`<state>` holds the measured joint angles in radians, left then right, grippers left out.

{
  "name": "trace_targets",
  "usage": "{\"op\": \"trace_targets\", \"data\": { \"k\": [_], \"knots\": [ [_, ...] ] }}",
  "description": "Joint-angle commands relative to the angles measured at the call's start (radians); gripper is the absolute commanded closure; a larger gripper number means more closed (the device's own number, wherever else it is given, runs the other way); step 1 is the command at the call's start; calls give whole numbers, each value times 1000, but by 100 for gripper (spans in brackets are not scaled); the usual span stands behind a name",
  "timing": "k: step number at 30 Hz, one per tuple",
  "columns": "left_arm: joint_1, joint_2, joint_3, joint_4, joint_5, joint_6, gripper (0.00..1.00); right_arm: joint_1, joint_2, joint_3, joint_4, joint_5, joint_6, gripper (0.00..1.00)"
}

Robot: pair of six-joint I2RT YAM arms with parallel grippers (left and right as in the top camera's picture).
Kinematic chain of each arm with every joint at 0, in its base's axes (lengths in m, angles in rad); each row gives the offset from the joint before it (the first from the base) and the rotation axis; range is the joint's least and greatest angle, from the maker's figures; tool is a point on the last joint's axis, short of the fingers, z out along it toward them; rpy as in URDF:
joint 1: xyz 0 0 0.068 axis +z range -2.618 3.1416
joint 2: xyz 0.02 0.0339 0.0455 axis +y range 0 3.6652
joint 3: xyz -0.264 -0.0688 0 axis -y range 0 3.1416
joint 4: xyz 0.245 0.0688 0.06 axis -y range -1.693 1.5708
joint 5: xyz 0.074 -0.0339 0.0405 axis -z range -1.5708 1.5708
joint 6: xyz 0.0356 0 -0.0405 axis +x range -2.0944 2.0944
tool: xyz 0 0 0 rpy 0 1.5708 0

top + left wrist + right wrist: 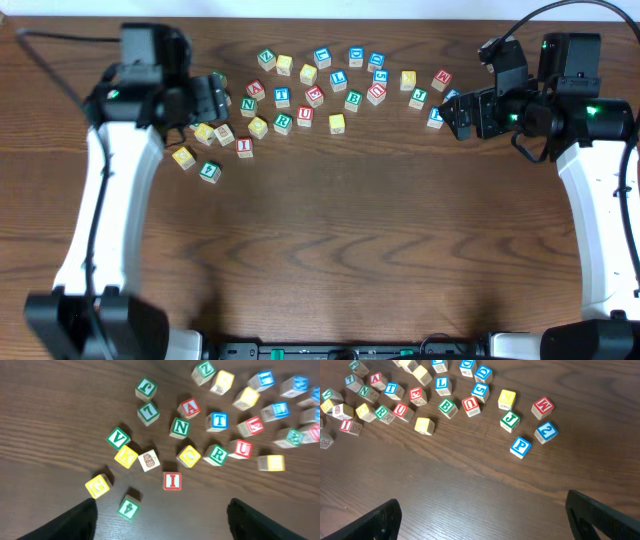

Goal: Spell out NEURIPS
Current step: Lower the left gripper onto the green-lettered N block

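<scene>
Black tools agape, both empty.

lettered cubes lie scattered on the wooden table between the left claw and right claw.

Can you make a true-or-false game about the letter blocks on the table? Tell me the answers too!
1. The red I block lies on the table. True.
2. The right end effector holds the blue P block. False: it is open and empty, and the P lies free on the table.
3. The green R block sits right beside the red U block. True.
4. The N block has a blue letter. False: its letter is green.
</scene>
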<state>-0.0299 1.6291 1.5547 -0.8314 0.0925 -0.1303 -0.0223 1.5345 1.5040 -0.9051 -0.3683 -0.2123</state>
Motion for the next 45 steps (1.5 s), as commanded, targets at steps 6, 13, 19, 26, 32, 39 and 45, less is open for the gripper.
{"op": "trace_targets", "data": {
  "k": [6,13,19,26,32,39,45],
  "knots": [
    [-63,247,229,-24,-131,-90,28,-2,-1,22,-12,-16,6,1],
    [-82,339,241,30,-135,-94,32,-2,-1,22,-12,-16,6,1],
    [-106,379,241,116,-184,-108,34,-2,-1,22,-12,-16,6,1],
    [-117,457,241,132,-189,-113,44,-2,-1,22,-12,-16,6,1],
    [-141,524,241,159,-192,-142,44,-2,-1,22,-12,-16,5,1],
    [-157,575,241,172,-192,-142,44,-2,-1,22,-12,-16,5,1],
    [-154,613,241,183,-200,-142,43,-2,-1,22,-12,-16,5,1]
  ]
}}
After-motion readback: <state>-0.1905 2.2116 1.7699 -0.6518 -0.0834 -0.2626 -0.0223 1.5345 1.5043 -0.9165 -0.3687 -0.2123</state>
